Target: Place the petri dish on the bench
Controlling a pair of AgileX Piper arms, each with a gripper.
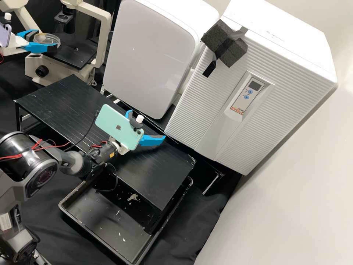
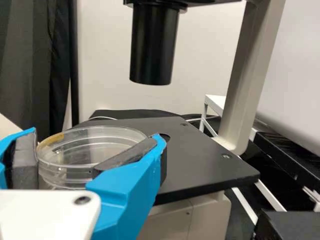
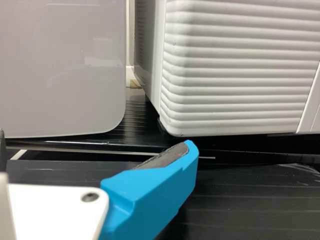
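White wall behind a black, finely ridged counter; at the counter's rear stand a white cabinet with a smooth grey front and a white ribbed cabinet with a small control panel. A cream microscope with a black stage occupies the area beside the left claw. The left claw is closed on the round, clear, shallow petri dish, which lies between its two bright blue fingers, against their dark pads. The dish is held roughly level, its rim rising a little above the pads, with an amber patch on one part of that rim. The stage is near this claw, just beyond the dish; whether dish and stage touch cannot be told. The microscope's black cylinder hangs above the stage, higher than the claw. The right claw, well apart from the dish, is spread wide and holds nothing; it is over the counter, in front of the two cabinets. A mint-green phone is mounted just behind its fingers. Lower than this claw lies a black rectangular tray, partly beneath the counter.
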